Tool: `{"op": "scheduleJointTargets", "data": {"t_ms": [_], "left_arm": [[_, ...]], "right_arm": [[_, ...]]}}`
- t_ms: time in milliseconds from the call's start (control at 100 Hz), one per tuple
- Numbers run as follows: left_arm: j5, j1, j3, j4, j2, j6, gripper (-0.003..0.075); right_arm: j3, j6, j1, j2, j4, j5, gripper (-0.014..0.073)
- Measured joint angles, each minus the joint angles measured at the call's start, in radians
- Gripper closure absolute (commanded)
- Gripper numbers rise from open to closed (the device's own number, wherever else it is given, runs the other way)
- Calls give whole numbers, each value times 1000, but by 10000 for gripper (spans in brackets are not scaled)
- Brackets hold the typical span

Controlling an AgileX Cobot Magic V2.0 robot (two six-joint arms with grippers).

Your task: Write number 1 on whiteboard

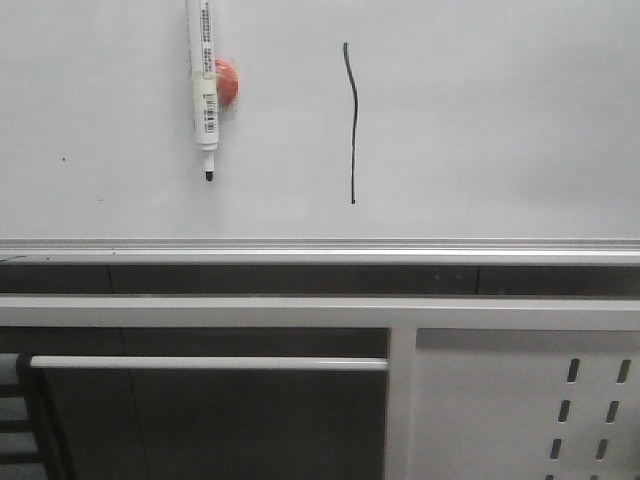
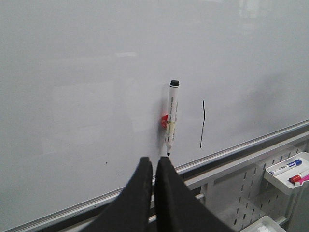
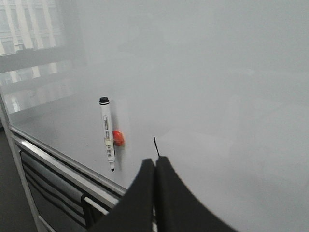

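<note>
The whiteboard fills the upper front view, with a silver rail along its bottom edge. On it stands the number 1, a thin wavy black vertical stroke, also seen as number 1 and partly as number 1 above the fingers. Left of the stroke a white marker pen hangs tip down on a red magnet. My left gripper is shut and empty, back from the board below the marker pen. My right gripper is shut and empty too. Neither gripper shows in the front view.
Below the board's rail runs a metal frame with a horizontal bar and a white perforated panel. A small white tray holding coloured markers hangs on that panel at the right.
</note>
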Motion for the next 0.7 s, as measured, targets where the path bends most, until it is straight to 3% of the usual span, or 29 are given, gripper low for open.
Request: {"op": "scheduleJointTargets", "data": {"t_ms": [260,410,560,700], "left_arm": [[-10,0,12,51,0,13,738],[-107,24,140,106,0,82,738],[-288,150,329,58,0,142,738],[-406,320,463,-111,0,216,738]], "right_arm": [[0,0,0,0,0,0,665],[0,0,0,0,0,0,665],[0,0,0,0,0,0,665],[0,0,0,0,0,0,665]]}}
